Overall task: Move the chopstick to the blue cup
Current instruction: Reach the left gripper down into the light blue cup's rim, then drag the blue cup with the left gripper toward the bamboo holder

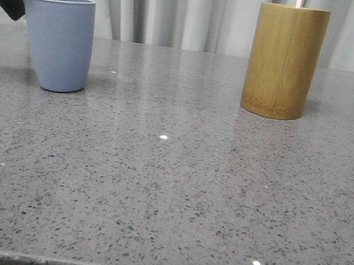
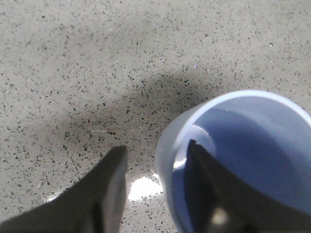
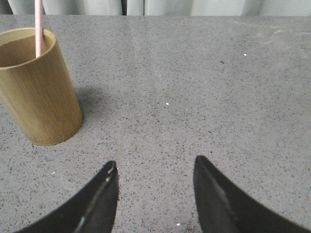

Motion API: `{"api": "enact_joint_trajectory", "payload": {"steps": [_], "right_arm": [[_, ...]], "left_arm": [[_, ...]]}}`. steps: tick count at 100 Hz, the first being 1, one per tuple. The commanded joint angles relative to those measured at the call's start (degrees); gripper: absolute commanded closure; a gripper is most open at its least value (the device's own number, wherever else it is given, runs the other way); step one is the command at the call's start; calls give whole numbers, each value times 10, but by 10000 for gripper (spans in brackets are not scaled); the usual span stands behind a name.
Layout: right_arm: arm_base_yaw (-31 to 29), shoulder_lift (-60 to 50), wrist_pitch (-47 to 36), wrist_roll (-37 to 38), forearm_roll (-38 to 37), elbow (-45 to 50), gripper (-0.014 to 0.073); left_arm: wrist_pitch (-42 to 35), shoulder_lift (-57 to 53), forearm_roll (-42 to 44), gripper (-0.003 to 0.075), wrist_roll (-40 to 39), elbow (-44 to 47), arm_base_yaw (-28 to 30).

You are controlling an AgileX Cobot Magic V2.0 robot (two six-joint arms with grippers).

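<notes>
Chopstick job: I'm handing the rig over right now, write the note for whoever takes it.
Left tool: open, astride the blue cup's rim, one finger inside, one outside; nothing held.
Right tool: open, empty, over bare table, apart from the bamboo cup.
Chopstick: standing in the bamboo cup, on the robot's right.
Done: nothing moved yet; blue cup looks empty.
Left: grasp the chopstick, lift it out, drop it into the blue cup.

Kitchen-like setting: speckled grey stone countertop (image 1: 169, 190), pale pleated curtains (image 1: 180, 12) behind, bamboo utensil holder (image 1: 283, 61)
</notes>
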Motion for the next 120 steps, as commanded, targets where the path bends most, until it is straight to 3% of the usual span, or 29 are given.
{"api": "enact_joint_trajectory", "payload": {"steps": [1,12,38,90,120], "right_arm": [[-3,4,-39,-2,-1,-22,216],[-3,4,-34,-2,-1,-22,216],[-3,4,-22,-2,-1,-22,217],[-3,4,-25,-2,-1,-22,217],[-3,4,-28,-2,-1,-22,217]], "left_arm": [[-19,-24,-12,586,-6,-20,-4],[-19,-24,-12,742,-6,-20,-4],[-23,-24,-27,739,-6,-31,-12],[24,92,-24,739,-3,-223,-138],[26,121,-24,737,-3,-250,-160]]}}
